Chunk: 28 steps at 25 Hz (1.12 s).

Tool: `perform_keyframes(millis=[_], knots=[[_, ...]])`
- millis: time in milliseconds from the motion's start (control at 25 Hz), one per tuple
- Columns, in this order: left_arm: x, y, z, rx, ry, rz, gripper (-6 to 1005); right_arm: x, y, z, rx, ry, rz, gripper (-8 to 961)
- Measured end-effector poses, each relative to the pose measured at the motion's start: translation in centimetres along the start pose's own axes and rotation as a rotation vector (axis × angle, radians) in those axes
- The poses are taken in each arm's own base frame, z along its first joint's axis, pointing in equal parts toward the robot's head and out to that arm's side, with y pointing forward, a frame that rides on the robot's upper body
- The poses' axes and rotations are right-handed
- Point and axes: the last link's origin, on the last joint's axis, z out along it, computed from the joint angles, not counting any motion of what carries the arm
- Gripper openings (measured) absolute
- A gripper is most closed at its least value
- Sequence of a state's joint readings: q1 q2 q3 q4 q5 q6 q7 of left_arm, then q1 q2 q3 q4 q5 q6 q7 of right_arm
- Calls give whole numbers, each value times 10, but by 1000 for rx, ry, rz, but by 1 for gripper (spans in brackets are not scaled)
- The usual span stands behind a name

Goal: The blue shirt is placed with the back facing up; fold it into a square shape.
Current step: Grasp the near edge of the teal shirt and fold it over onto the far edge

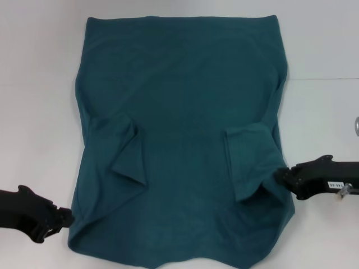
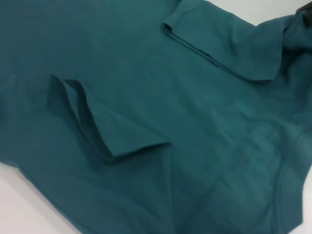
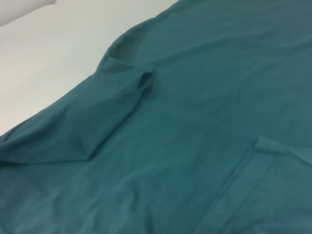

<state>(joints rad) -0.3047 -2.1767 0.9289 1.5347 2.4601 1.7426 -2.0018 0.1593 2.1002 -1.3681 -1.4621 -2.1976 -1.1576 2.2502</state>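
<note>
1. Your left end effector (image 1: 66, 216) sat at the blue shirt (image 1: 179, 101)'s near-left edge; I couldn't tell its grip.
2. Your right end effector (image 1: 279, 176) met the folded-in sleeve (image 1: 249, 162), grip also unclear.
3. The shirt lay flat on the bench (image 1: 39, 112), sleeves inward, narrowing it for squaring.
</note>
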Motion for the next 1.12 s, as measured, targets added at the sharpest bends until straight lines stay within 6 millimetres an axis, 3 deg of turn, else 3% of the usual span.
perform_keyframes(millis=[240,480,880,1120], knots=[[0,-3,-1,16,6,-16,128,-14,4,4,-34,8,-38,87],[-3,-2,0,12,1,-18,172,-14,16,6,-117,68,-61,88],[0,-8,0,43,8,14,173,-8,20,-15,-188,186,-58,90],[-3,-13,6,68,1,27,172,-16,17,-23,-125,139,-11,347]])
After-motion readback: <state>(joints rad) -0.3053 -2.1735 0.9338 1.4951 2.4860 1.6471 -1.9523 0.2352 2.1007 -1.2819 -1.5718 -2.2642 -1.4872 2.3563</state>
